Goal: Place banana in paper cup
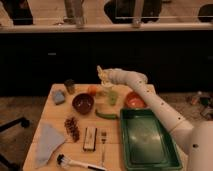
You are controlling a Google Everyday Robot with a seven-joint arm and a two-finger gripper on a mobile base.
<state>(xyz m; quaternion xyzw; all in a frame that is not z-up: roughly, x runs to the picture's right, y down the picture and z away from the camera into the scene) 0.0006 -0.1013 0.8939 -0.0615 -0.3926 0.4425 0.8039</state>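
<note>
In the camera view, the arm reaches in from the near-right corner of the bench [114, 150] and bends toward the middle of the far edge. The end effector [102, 76] hangs in the air there, above the objects. It looks clamped on the banana [101, 71], a pale yellow shape sticking up out of its tip, though the grip itself is hard to make out. The fruit is carried high, probably so it can pass over the items below and be lowered from above. The paper cup [112, 97] stands upright below the end effector and slightly toward the right edge, its mouth facing up, so the banana is near it but not yet inside.

The cup's surroundings are crowded. An orange fruit [92, 90] and a dark brown bowl [83, 103] sit on its left, an orange bowl [135, 100] on its right, and a long green vegetable [106, 114] lies just in front. A darker small cup [69, 86] stands toward the far-left corner. The green tray [147, 137] fills the near-right part, and a pale cloth [47, 142] lies by the near-left corner. I judge a straight descent safest, since any sideways drift could tip the light cup.
</note>
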